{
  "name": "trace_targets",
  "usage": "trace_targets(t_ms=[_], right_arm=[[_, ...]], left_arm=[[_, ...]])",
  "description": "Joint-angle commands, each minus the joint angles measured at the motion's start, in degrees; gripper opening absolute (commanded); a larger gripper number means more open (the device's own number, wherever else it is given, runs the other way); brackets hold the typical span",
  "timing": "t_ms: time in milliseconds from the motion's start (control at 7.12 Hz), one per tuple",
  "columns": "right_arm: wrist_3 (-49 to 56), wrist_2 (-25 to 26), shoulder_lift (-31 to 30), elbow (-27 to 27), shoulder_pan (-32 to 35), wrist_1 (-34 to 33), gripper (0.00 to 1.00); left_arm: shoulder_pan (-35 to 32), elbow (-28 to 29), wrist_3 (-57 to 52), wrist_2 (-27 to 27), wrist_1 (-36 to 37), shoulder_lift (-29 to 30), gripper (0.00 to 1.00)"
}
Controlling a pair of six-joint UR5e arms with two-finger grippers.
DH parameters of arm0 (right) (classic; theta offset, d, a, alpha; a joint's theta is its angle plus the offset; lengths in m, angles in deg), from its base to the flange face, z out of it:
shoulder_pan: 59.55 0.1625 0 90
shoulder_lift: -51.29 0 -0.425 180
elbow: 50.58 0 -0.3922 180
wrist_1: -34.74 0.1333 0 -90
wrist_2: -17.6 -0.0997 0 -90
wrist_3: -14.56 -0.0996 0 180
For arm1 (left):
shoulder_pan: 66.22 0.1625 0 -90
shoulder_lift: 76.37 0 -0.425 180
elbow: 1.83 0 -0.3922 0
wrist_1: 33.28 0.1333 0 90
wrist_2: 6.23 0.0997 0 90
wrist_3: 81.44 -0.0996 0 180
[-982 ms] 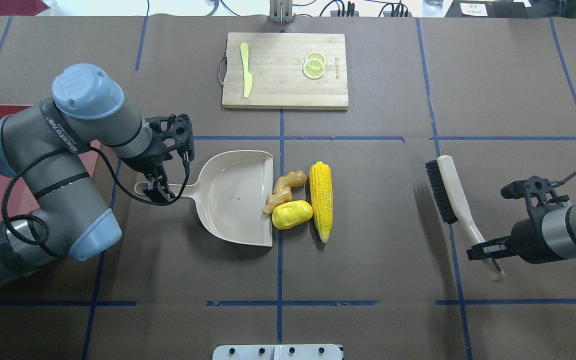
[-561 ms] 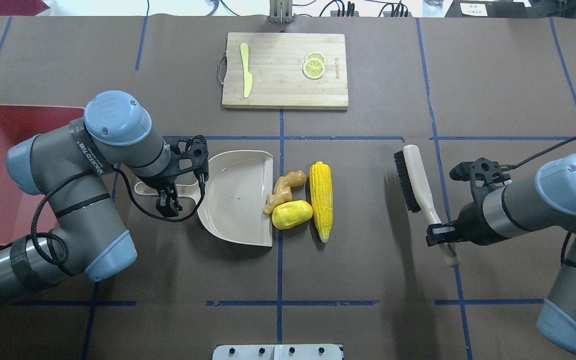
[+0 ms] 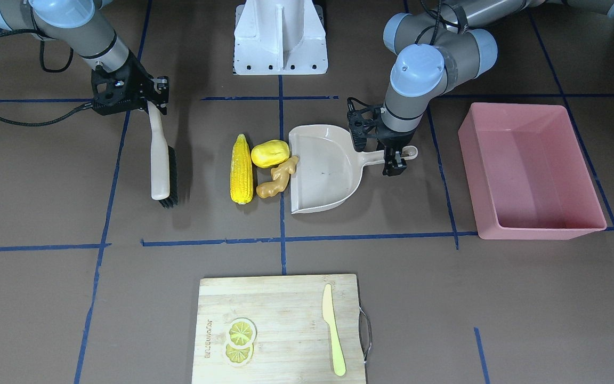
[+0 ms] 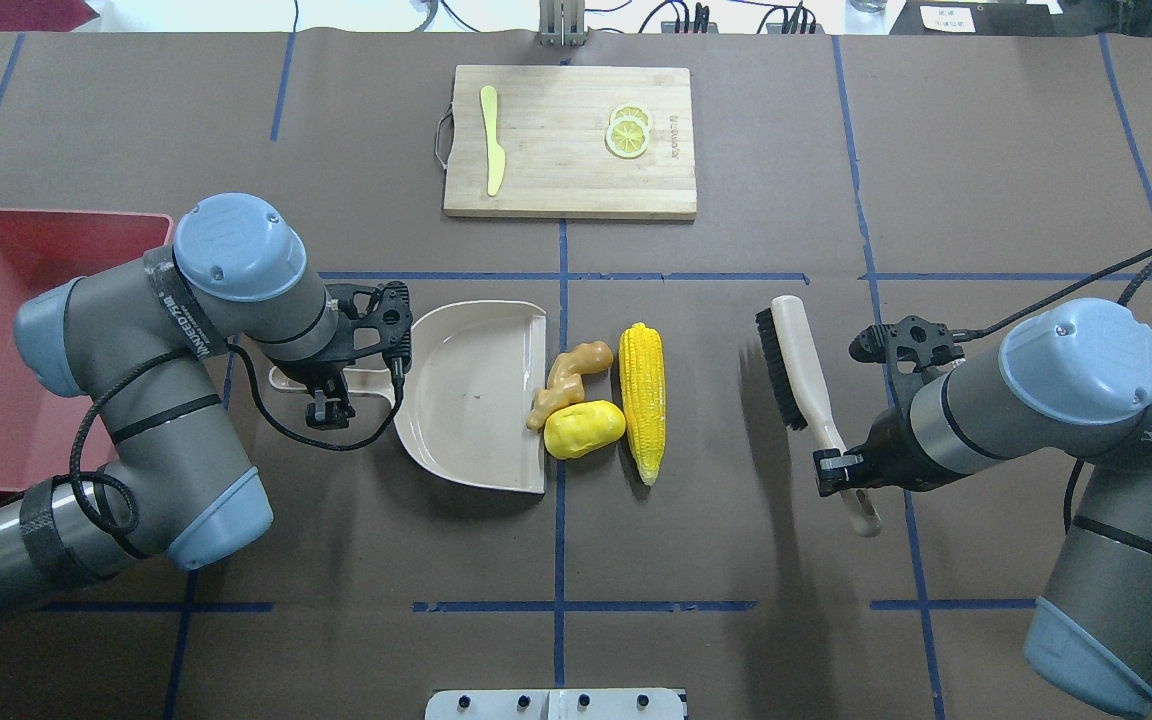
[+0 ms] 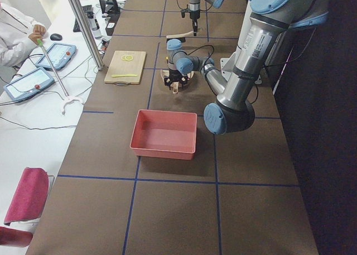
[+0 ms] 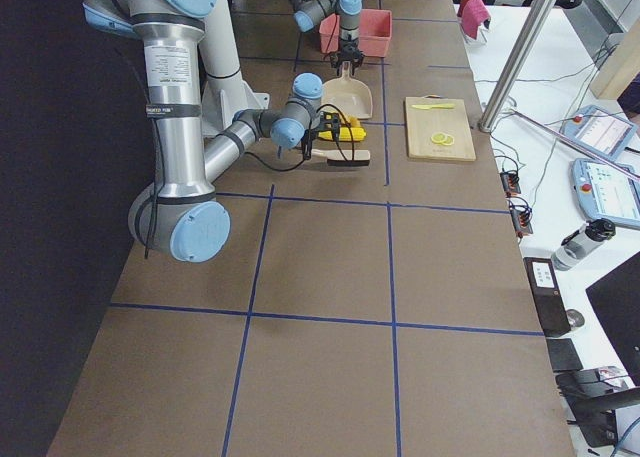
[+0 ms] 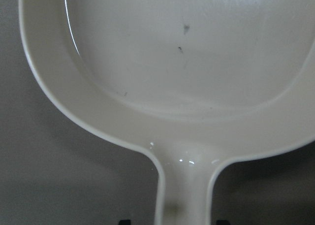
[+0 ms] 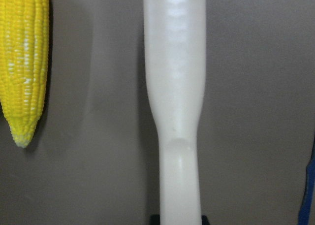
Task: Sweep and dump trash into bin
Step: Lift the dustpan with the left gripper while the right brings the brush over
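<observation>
Now | brush [image 4: 796, 370] held by right gripper [image 4: 841, 470], moved nearer corn [image 4: 641, 400] | left gripper [image 4: 329, 405] at dustpan handle [image 4: 374, 381], grip cannot be told | sweeping likely next

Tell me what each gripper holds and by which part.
The right gripper grips the brush near the tail end of its handle. The left gripper straddles the handle of the dustpan, but whether it is clamped cannot be told.
</observation>
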Motion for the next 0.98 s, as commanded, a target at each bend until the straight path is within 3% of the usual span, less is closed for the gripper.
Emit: trace_targets(t_ms=[0,281,842], right_arm=[[-1.8,1.02,2.01,0.9,-1.34,-0.06,0.0],[-2.6,1.28,3.94,2.04,-2.05,-0.15,0.0],[-10.33,3.22,8.43,4.94,-5.38,-0.06,0.0]], left_arm=[[0.0,-0.22,-1.77,1.54,0.85,0.48,0.14],[0.0,-0.57,-5.9,5.04,1.74,0.57,0.12],[0.18,-0.57,-5.91,5.14,1.74,0.66,0.12]])
